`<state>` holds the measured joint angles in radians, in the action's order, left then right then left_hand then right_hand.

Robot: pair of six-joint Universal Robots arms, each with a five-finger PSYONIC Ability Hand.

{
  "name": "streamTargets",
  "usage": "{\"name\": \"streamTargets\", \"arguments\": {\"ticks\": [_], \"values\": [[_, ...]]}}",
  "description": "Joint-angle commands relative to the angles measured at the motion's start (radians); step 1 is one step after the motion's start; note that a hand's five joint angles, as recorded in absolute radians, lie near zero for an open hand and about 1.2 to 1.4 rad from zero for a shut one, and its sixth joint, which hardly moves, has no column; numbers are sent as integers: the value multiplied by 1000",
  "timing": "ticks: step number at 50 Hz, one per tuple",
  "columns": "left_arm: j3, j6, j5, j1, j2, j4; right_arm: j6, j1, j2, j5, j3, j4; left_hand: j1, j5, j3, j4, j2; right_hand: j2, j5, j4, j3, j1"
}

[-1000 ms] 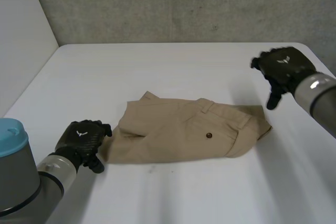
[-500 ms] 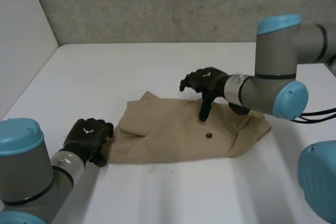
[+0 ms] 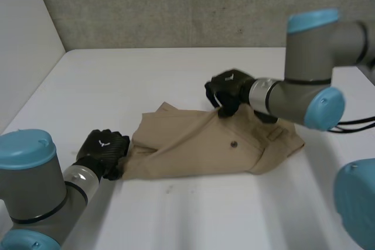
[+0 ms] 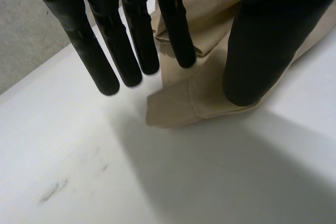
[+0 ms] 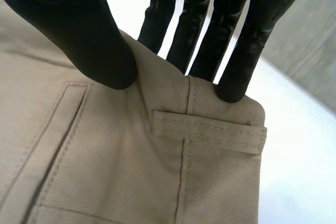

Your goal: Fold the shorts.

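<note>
The tan shorts [image 3: 199, 144] lie folded in the middle of the white table [image 3: 146, 74], back pocket and button [image 3: 234, 143] facing up. My left hand [image 3: 103, 151] is at their left end. In its wrist view the left hand [image 4: 131, 35] has straight fingers, with one fingertip and the thumb [image 4: 257, 51] resting on the hem corner [image 4: 199, 100], which lies flat. My right hand [image 3: 225, 91] is at the far edge, on the waistband. In its wrist view the right hand's thumb [image 5: 79, 24] and fingers [image 5: 236, 51] pinch a raised ridge of waistband [image 5: 157, 85] beside a belt loop [image 5: 210, 132].
A grey wall [image 3: 176, 4] runs along the table's far edge and a white panel [image 3: 23, 45] stands at the left. Bare tabletop surrounds the shorts. My right arm [image 3: 304, 95] reaches in over the table's right side.
My right arm swung in from the right; its hand came down on the waistband's far edge and closed on it. My left hand edged closer to the hem corner.
</note>
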<state>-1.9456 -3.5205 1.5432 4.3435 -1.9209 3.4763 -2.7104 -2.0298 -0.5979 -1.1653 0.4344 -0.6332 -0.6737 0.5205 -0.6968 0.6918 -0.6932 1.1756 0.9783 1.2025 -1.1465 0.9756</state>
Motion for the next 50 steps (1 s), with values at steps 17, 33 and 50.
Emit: {"name": "streamTargets", "arguments": {"ticks": [17,33,50], "values": [[33,-5,5,-25,-7,27,-14,34,-448,-54,575,136,126,-147,149,-144,145,221,243,194,-250,421],[70,8,11,-71,315,53,26,120,-771,-66,802,136,-723,701,-699,704,-703,221,243,194,-250,421],[116,8,12,-137,570,-151,281,132,-1030,-181,992,75,-723,701,-699,704,-703,221,243,194,-250,421]]}}
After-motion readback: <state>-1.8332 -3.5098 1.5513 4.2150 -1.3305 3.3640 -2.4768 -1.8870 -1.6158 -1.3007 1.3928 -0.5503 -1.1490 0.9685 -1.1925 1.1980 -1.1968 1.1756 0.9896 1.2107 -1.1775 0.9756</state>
